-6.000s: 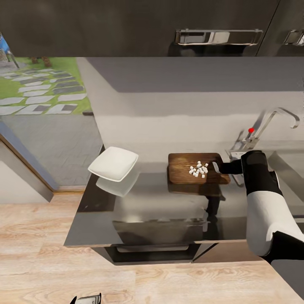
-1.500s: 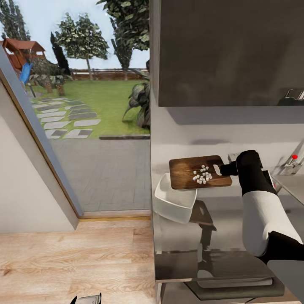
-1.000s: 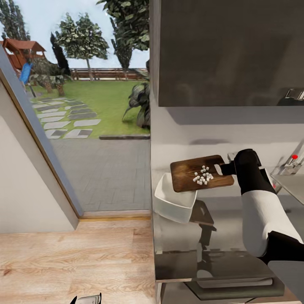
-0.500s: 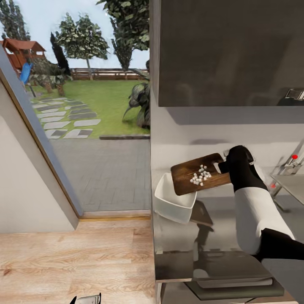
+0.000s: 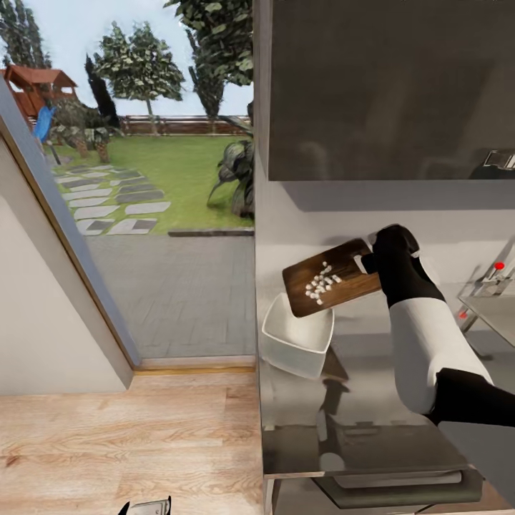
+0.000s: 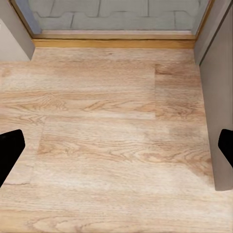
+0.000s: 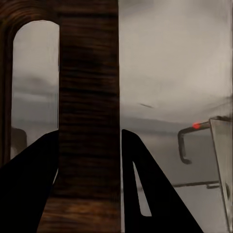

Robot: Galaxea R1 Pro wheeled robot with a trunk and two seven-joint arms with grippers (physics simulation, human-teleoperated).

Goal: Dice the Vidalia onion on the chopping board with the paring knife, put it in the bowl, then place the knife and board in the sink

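The grey glossy desk [image 5: 372, 400] runs along the wall under a dark upper cabinet [image 5: 386, 86], with a wooden floor [image 5: 129, 443] and a glass door [image 5: 129, 214] to a garden beside it. At the desk's far right stands the faucet [image 5: 493, 275] with its red knob. The white bowl [image 5: 297, 337] sits at the desk's far-left corner. Above it the right end effector [image 5: 366, 259] is clamped on the handle end of the chopping board [image 5: 325, 286], one finger through the handle slot, the other against the outer edge; the board tilts down toward the bowl, its low edge over the far rim. A cluster of small white onion pieces [image 5: 319, 282] lies on the sloping board. The left end effector [image 6: 116, 150] is spread apart over bare floor
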